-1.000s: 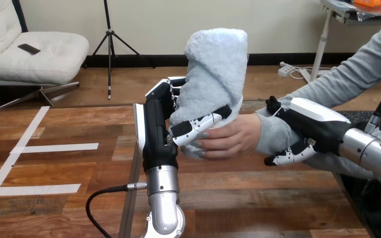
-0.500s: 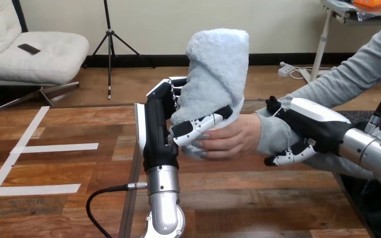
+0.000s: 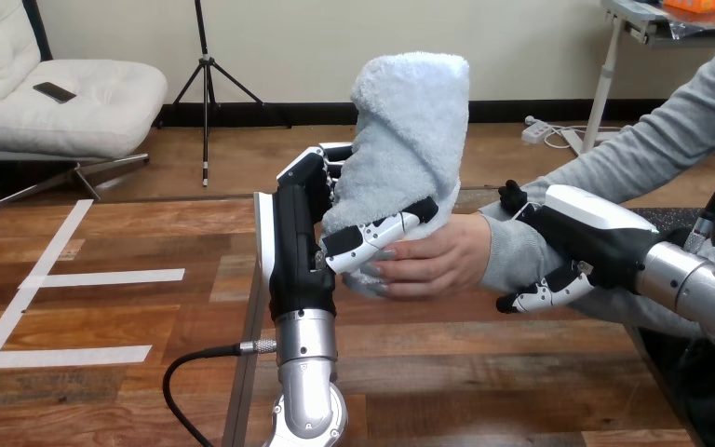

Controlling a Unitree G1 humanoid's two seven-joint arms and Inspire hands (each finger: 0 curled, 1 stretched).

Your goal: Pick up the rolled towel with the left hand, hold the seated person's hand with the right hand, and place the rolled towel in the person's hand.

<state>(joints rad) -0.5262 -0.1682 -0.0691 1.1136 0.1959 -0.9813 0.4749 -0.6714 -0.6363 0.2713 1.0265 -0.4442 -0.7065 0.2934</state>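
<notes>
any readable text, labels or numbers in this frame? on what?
None readable. The rolled towel, the left hand, the right hand and the person's hand show no legible print. The white tape strips on the table are blank.

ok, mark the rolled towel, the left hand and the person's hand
rolled towel (image 3: 411,116): head view, upper half of the roll.
left hand (image 3: 293,247): head view, black palm.
person's hand (image 3: 438,259): head view, middle of the hand, under the towel.
</notes>
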